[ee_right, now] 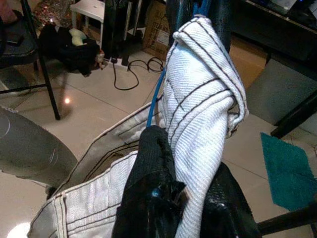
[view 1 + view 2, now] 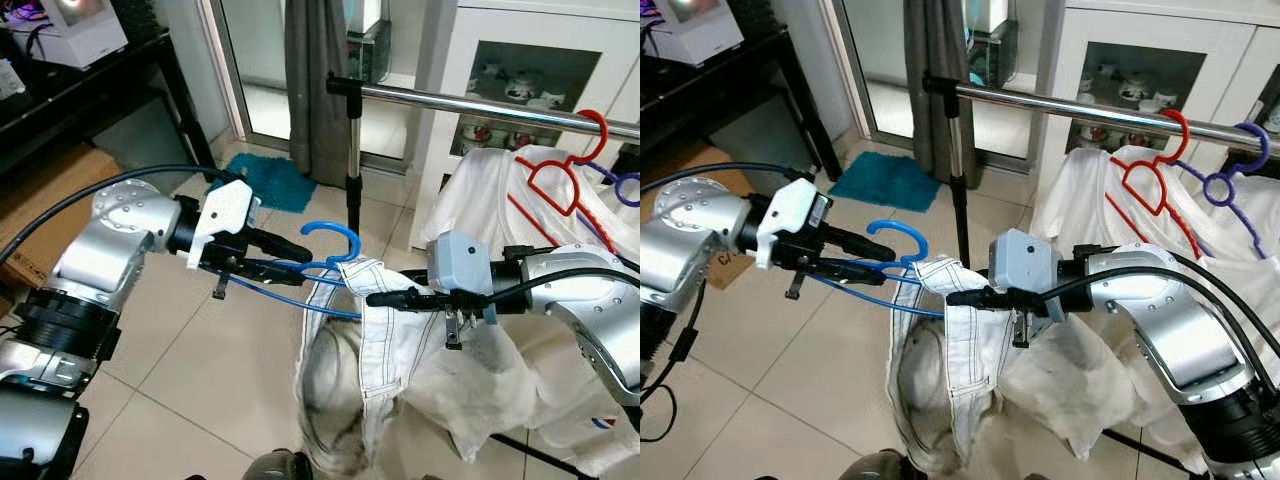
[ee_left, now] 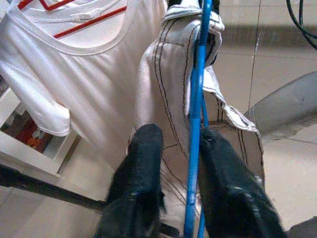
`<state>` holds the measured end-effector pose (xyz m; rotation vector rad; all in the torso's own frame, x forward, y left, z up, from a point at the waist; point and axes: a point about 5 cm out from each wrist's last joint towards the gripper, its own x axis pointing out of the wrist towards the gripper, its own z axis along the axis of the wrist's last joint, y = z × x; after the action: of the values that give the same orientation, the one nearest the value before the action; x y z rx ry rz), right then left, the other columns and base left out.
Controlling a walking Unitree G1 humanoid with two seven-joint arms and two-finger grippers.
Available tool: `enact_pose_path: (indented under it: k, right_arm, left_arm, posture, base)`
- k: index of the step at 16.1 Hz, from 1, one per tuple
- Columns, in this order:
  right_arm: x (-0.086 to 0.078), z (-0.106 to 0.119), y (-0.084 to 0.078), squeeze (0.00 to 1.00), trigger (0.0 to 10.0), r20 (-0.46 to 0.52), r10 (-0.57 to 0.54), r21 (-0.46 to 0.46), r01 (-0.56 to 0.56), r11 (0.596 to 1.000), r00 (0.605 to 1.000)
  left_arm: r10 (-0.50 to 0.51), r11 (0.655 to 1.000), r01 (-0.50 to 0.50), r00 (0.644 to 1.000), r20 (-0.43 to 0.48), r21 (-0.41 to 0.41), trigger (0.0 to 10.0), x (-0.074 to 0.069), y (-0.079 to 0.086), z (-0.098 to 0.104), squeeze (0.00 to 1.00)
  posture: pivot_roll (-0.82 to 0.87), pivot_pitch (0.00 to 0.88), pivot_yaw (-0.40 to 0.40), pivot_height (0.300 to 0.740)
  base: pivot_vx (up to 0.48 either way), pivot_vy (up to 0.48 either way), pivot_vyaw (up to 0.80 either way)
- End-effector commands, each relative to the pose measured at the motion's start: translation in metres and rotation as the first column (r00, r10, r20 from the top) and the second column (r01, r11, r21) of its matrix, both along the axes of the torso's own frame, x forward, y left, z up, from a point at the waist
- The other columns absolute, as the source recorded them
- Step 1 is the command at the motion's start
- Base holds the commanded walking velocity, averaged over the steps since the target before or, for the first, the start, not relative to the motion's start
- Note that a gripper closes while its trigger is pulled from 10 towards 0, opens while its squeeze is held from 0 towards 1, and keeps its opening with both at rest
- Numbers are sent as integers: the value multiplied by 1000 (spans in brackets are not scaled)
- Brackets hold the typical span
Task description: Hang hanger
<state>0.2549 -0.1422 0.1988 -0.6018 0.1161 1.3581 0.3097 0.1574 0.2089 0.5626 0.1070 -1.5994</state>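
The left gripper (image 2: 290, 258) is holding its two black fingers open around the wire of the blue hanger (image 2: 330, 245) at mid-frame, and the right gripper (image 2: 385, 298) is pinching a fold of the white jeans (image 2: 370, 370) draped over it. The hanger's hook is curling upward, its long axis running roughly level between the two grippers — the metal rail (image 2: 480, 105) is crossing the upper right of the frame, above and beyond both. The left gripper is sitting nearer the hook, so the lift to the rail likely depends on it. On the rail, two hangers are hanging — one red hanger (image 2: 560, 175) carrying a white shirt (image 2: 470, 190), one purple hanger (image 2: 625, 185).
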Motion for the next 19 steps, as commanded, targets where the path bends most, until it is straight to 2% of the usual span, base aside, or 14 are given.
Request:
enact_pose_path:
  k: [1,6,12,13,14,15,18,19]
  right_arm:
    - [-1,15,10,0,0,67,61,32,-64,997,996]
    - [-2,15,11,0,0,66,63,36,-65,997,996]
    - [0,16,14,0,0,81,67,50,-71,996,994]
    - [3,17,14,0,10000,99,30,80,-38,996,995]
    - [5,17,15,118,10000,87,19,95,-27,995,996]
    - [5,18,14,1000,10000,85,17,104,-26,994,996]
    - [5,23,13,1000,10000,78,5,141,-16,990,997]
    - [7,26,11,1000,10000,94,-32,156,17,988,995]
  left_arm:
    - [0,1000,0,1000,7,12,0,2,-4,-1,0]
    - [6,999,-5,1000,15,-49,0,4,-9,1,0]
    - [2,999,-2,1000,-7,-41,0,-1,-5,-5,0]
    - [13,998,-14,1000,-13,-58,0,-3,-4,-6,0]
    - [18,998,-19,1000,-14,-62,0,-3,-4,-6,0]
    - [29,997,-30,999,-14,-70,0,-4,-3,-7,0]
    - [85,990,-85,996,2,-112,0,-4,0,-5,0]
    - [121,983,-118,993,14,-138,0,-4,1,-4,0]
  posture:
    - [-49,51,144,740]
    - [-49,51,146,740]
    - [-47,53,138,740]
    - [-47,54,137,740]
    - [-47,54,137,740]
    - [-46,54,137,740]
    - [-45,56,133,740]
    - [-44,56,129,740]
  base:
    - [0,0,0]
    - [0,0,0]
    - [0,0,0]
    - [0,0,0]
    - [0,0,0]
    - [0,0,0]
    - [0,0,0]
    - [0,0,0]
